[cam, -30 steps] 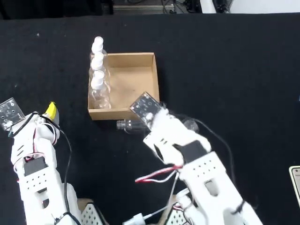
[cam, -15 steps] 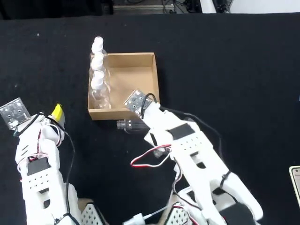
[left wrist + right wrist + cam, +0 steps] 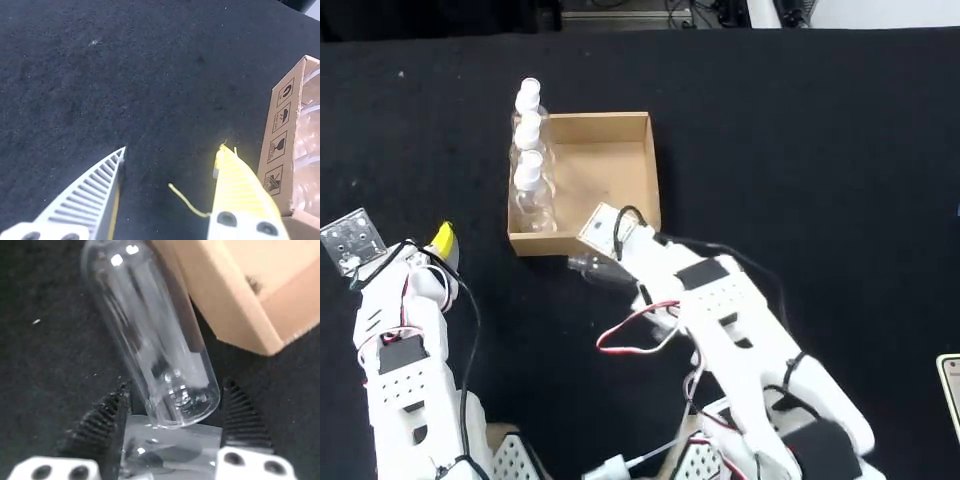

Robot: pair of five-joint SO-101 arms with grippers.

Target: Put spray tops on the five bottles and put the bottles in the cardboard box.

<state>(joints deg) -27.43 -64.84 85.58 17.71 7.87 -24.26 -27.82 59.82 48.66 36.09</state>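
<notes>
Advancing right jaws astride clear bottle (image 3: 150, 335)

The cardboard box (image 3: 652, 170) is set open-topped on the black bench (image 3: 820, 150); it is square, brown and shallow. Three clear bottles (image 3: 527, 140) are stood upright in a row inside the box, against one side wall. Each is fitted with a white spray top (image 3: 528, 170). A fourth clear bottle (image 3: 155, 340) is laid on its side on the bench, just outside the box's near wall and roughly parallel to it. Its neck is uncovered. Its base end is positioned between the spread fingers of the right pincer (image 3: 177, 387).
</notes>
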